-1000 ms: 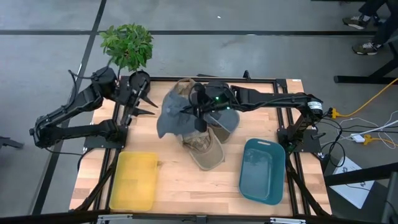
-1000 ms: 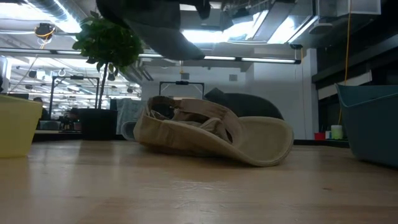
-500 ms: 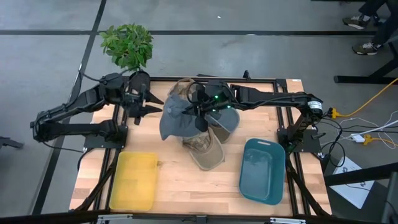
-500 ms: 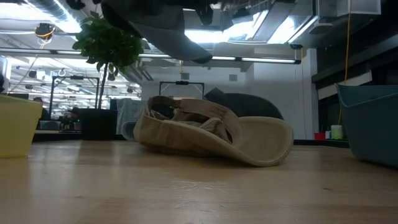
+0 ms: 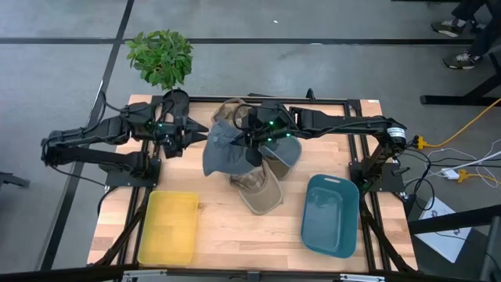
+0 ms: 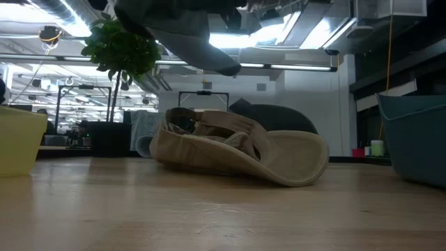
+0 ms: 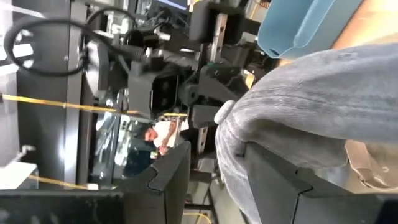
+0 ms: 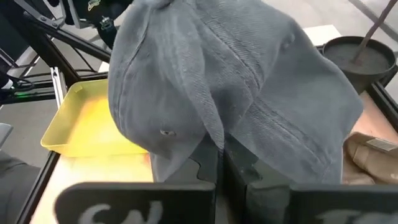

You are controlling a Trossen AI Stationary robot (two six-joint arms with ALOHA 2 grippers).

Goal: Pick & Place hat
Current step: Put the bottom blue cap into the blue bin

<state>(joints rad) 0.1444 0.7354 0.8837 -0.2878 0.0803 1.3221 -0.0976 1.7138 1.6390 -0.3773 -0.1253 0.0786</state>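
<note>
A grey hat (image 5: 225, 149) hangs above the table's middle, with my right gripper (image 5: 252, 153) shut on it. In the low view the grey hat (image 6: 182, 31) is well clear of the tan hat (image 6: 237, 155), which lies on the wood by its brim. My left gripper (image 5: 199, 131) stands open at the grey hat's left side. In the left wrist view an edge of the grey hat (image 7: 231, 163) runs between its two fingers. My right gripper pinches a fold of the grey hat's cloth (image 8: 214, 138) between its two shut fingers, which slant down from the table's right side. The hat drapes over and around the fingers, slack and lifted clear of the table. Whether my left gripper touches the hat, I cannot tell.
A yellow bin (image 5: 168, 227) stands at the near left and a teal bin (image 5: 330, 213) at the near right. More hats lie under and behind the held one (image 5: 232, 110). A potted plant (image 5: 160, 55) stands beyond the far left corner.
My left gripper has moved only a little toward the grey hat and rolled about its own axis; its fingers now reach the hat's left side. The right gripper has kept its place, and the hanging hat has turned a little.
</note>
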